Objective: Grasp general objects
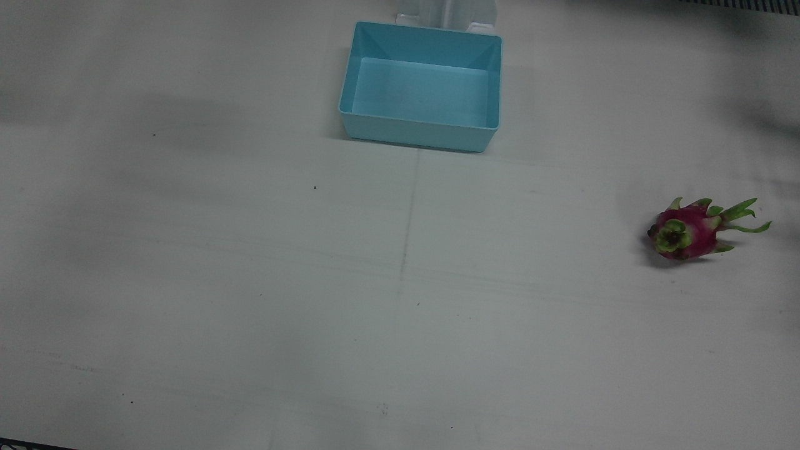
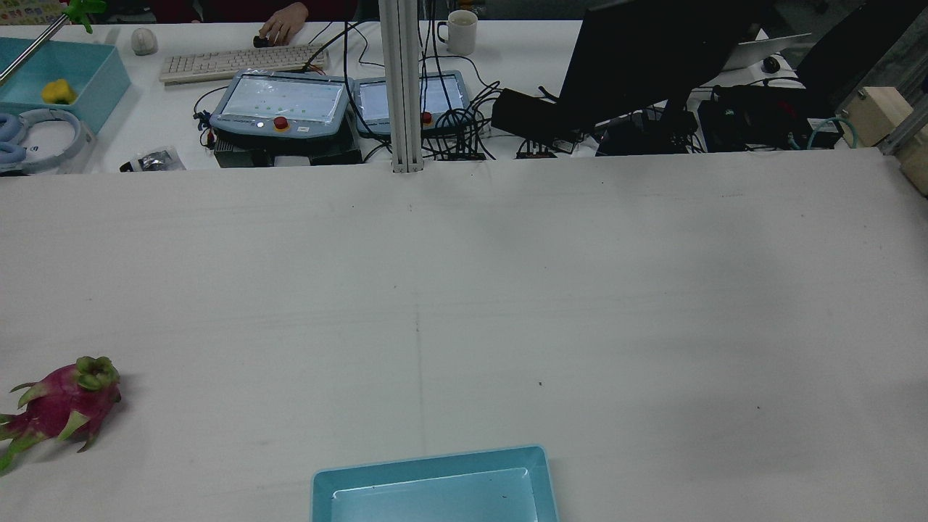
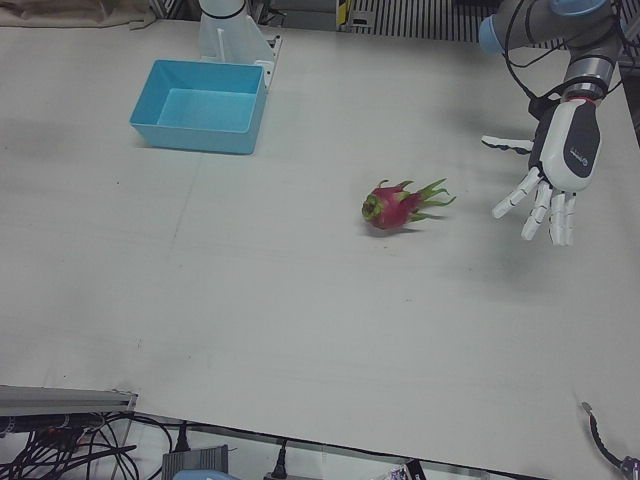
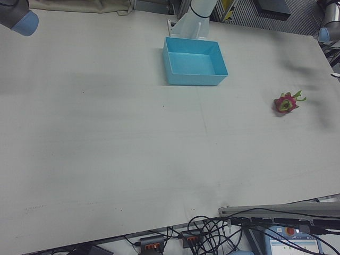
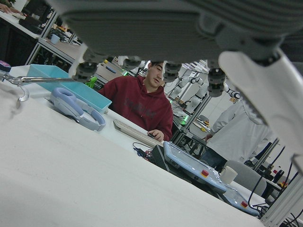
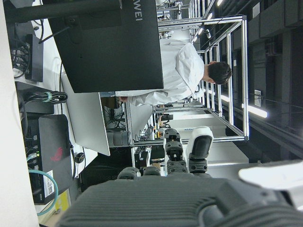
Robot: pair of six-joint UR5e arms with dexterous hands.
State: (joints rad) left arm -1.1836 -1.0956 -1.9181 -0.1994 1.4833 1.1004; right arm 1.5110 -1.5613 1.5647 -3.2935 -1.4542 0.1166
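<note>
A: Where does the dragon fruit (image 1: 687, 231) lie?

B: On its side on the white bench (image 1: 250, 281), at the right edge of the front view, about mid-height. Its green-tipped scales trail toward the right edge of that view, and its blunt end faces left. In the rear view it sits at the lower left of the frame, partly cut off by the edge.

A: And the left hand (image 3: 556, 170)?

B: It hangs in the air in the upper right of the left-front view, right of the fruit and apart from it. Its white fingers (image 3: 537, 203) are spread and point nearly level, out over the bench; it holds nothing.

A: The right hand (image 6: 189, 198)?

B: Only its own camera shows it, at the bottom of that frame. A dark palm and a few fingers reach out with nothing between them. Whether they are fully spread cannot be told from this picture. In the right-front view only a grey and blue piece of the right arm (image 4: 18, 16) shows, in the upper left corner.

A: What else is on the bench?

B: A light blue bin (image 1: 422, 87), open on top, sits at the top centre of the front view, just before a white pedestal (image 1: 447, 14). It is well apart from the fruit.

A: And beyond the bench?

B: The rear view shows a desk along the top of the frame, with a keyboard (image 2: 239, 61), two teach pendants (image 2: 286, 101), a mug (image 2: 461, 30) and a dark monitor (image 2: 652, 58). A person's hand (image 2: 279, 29) rests near the keyboard.
</note>
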